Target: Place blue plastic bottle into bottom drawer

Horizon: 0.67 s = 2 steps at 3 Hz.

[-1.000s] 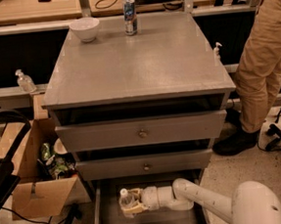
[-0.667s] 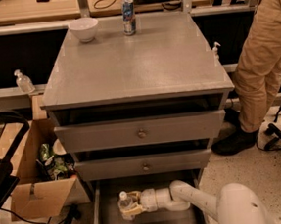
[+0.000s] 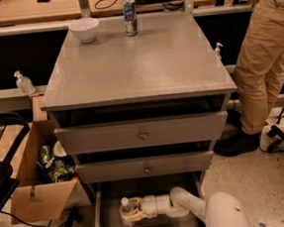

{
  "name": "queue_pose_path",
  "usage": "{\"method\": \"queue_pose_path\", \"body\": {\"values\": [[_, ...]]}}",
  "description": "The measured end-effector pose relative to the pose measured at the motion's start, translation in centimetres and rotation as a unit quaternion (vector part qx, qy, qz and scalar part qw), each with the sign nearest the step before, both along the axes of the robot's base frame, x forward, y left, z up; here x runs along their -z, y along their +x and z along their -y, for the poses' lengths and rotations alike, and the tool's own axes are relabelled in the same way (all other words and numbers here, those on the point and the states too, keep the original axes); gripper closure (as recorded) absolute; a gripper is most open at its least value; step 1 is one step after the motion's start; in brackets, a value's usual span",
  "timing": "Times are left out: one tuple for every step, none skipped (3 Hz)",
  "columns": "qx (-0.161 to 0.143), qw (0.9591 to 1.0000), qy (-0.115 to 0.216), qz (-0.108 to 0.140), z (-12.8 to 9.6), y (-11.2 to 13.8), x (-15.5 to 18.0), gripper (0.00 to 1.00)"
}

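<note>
Logged, nearest first:
- Arm: reached from the lower right into the open bottom drawer.
- Gripper: inside that drawer, left of centre, fingers clamped round the bottle.
- Bottle: white cap up, seemingly upright. In the dim light I could not tell if it touched the drawer floor.
- Box: left of the cabinet.
- Two upper drawers: shut.
- Cabinet top, far edge: bowl and can.
- Person: stood at right.
</note>
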State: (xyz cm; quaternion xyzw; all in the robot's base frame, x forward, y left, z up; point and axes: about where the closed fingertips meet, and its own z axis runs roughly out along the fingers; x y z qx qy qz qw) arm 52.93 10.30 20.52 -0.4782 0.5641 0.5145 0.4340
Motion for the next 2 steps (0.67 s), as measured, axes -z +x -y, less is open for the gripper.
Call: {"method": "queue_pose_path", "body": {"values": [[0.000,1.0000,0.001,0.000,-0.12,0.03,0.11,0.84],[-0.002,1.0000,0.002,-0.001,-0.34,-0.07,0.12,0.61]]}}
